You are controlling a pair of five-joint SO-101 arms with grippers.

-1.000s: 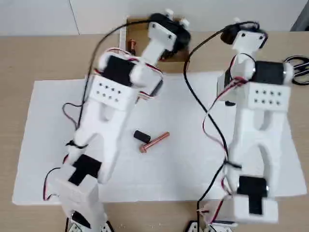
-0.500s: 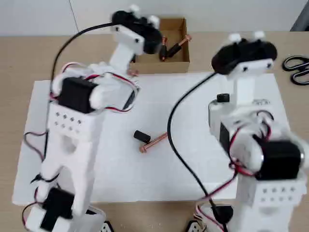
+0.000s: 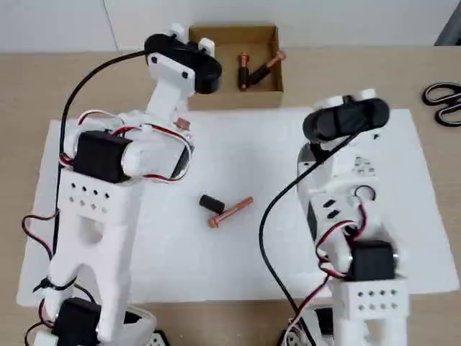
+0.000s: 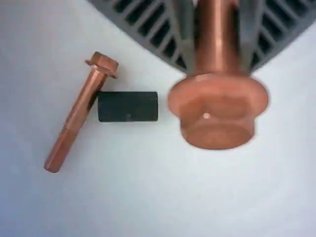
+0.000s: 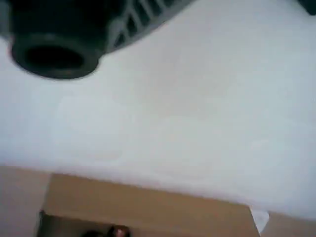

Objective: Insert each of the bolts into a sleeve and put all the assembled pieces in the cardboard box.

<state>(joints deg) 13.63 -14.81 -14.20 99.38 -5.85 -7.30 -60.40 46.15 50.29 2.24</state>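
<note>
My left gripper (image 4: 217, 29) is shut on a copper bolt (image 4: 217, 108), which hangs head-down above the white sheet. In the high view that held bolt (image 3: 182, 124) peeks out under the left arm, left of the box. A loose copper bolt (image 3: 230, 212) and a black sleeve (image 3: 211, 202) lie together mid-sheet, and they appear below the held bolt as the loose bolt (image 4: 79, 113) and sleeve (image 4: 127, 106). My right gripper (image 5: 74, 19) is shut on another black sleeve (image 5: 52, 57) over the sheet. The cardboard box (image 3: 198, 68) at the back holds three assembled pieces (image 3: 253, 68).
The white sheet (image 3: 252, 158) covers most of the table. Black scissors (image 3: 443, 97) lie off the sheet at the far right. The right arm's wrist (image 3: 346, 119) hangs over the sheet's right half. The box's near wall (image 5: 148, 202) appears in the right wrist view.
Both arms have pulled back from the box area. The left arm swung left with the bolt in its gripper, and the right arm folded back toward the table's near edge.
</note>
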